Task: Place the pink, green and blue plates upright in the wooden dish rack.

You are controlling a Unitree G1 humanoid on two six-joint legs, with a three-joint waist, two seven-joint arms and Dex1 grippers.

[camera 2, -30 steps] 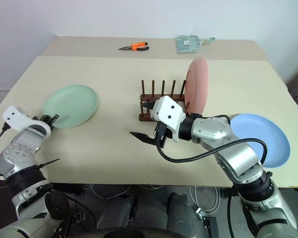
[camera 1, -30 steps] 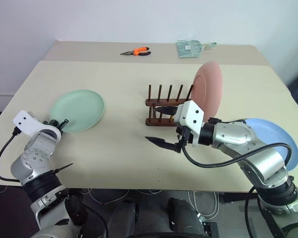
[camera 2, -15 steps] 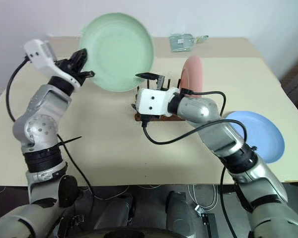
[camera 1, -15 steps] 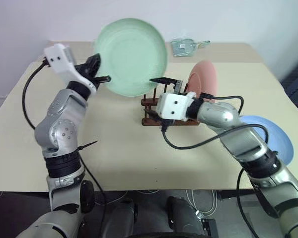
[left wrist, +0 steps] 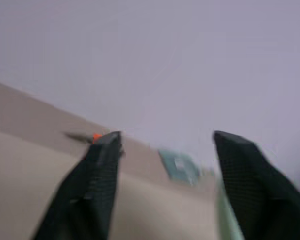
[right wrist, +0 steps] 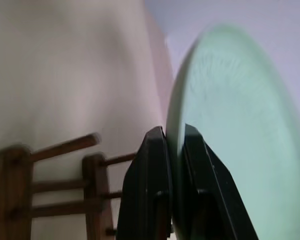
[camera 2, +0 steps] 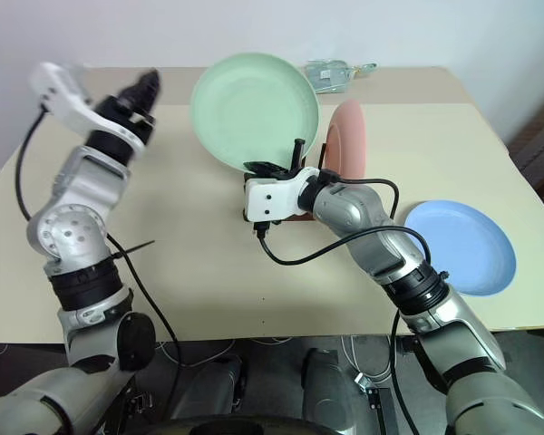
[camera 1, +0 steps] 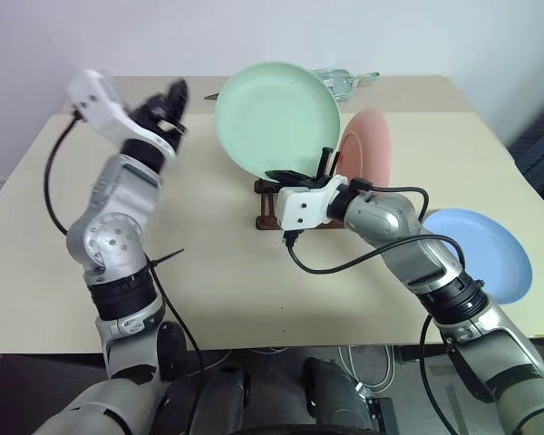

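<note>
A: Green plate (camera 1: pixel 276 118)? Where?
B: Upright above the wooden dish rack (camera 1: pixel 270 201), right claw (right wrist: pixel 171 150) pinching its lower rim. Left claw (left wrist: pixel 165 150) wide, empty.
A: Handling?
B: Probably light, stiff, slick; grip the rim.

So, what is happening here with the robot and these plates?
The right gripper pinches the lower rim of the green plate and holds it upright above the wooden dish rack. The left gripper is open, off to the side, holding nothing. The pink plate stands in the rack already. The blue plate lies flat on the table.
</note>
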